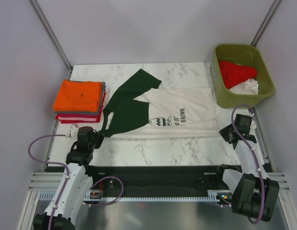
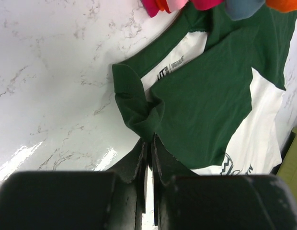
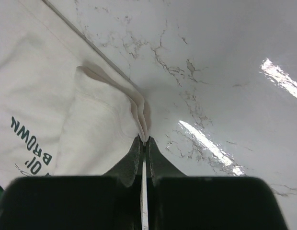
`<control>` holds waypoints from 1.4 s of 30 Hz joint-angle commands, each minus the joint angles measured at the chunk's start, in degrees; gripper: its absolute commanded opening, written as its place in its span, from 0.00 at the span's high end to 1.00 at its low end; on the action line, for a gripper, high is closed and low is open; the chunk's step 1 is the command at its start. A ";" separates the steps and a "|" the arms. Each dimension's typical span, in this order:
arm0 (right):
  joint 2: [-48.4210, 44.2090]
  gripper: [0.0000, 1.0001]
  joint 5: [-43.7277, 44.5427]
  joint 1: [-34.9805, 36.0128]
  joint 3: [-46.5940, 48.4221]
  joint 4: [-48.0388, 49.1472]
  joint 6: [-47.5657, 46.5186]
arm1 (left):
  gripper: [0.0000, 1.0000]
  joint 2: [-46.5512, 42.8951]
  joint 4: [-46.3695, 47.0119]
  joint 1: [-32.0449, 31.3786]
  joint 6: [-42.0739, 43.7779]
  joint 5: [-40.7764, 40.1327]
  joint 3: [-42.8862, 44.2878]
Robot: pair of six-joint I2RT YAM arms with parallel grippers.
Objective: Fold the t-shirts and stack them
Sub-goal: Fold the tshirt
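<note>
The cream t-shirt (image 1: 179, 115) with dark green sleeves (image 1: 129, 103) and a "Brown" print lies spread across the middle of the marble table. My left gripper (image 1: 93, 136) is shut on its green collar end (image 2: 139, 112) at the shirt's near left corner. My right gripper (image 1: 228, 132) is shut on the cream hem corner (image 3: 139, 112) at the near right. A folded stack, orange t-shirt (image 1: 79, 95) on top of red ones, sits at the left. A red t-shirt (image 1: 237, 72) and a white one (image 1: 248, 87) lie in the bin.
An olive-green plastic bin (image 1: 220, 93) stands at the back right corner. The marble table (image 1: 158, 148) has bare surface along its near edge. Grey walls close in the back and both sides.
</note>
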 commanded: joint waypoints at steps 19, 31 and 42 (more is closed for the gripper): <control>-6.88 0.52 3.77 3.74 8.88 1.17 -7.93 | 0.06 6.47 -4.83 -3.17 14.96 4.30 17.64; 10.01 0.53 4.56 7.70 10.13 10.29 -5.58 | 0.07 22.73 5.97 -16.36 10.68 -1.58 19.59; 21.87 0.53 9.21 11.75 11.79 14.87 -3.21 | 0.05 26.51 10.99 -16.45 9.18 0.87 13.00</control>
